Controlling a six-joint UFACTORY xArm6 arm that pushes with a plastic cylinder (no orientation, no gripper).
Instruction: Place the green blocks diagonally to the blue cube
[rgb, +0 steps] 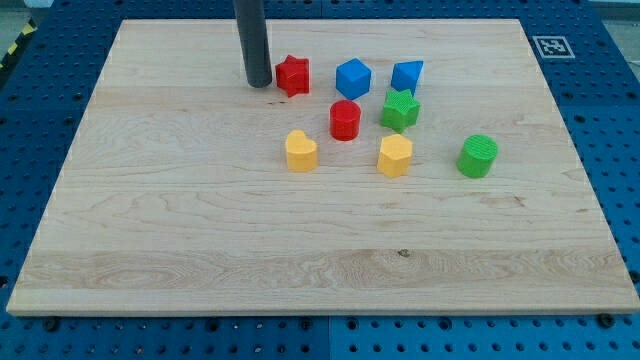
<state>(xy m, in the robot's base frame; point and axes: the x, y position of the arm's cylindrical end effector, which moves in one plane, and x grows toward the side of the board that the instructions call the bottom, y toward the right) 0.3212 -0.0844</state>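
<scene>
My tip (258, 84) rests on the board near the view's top, just left of the red star block (292, 75) and close to touching it. The blue cube (353, 78) sits right of the red star. A green star block (400, 109) lies down and to the right of the blue cube, close to it. A green cylinder (478, 156) lies farther to the lower right, apart from the others. My tip is well left of both green blocks.
A blue wedge-like block (407, 75) sits right of the blue cube. A red cylinder (345, 120) lies below the cube. A yellow heart block (301, 151) and a yellow hexagonal block (395, 156) lie lower. The wooden board (150, 250) lies on a blue perforated table.
</scene>
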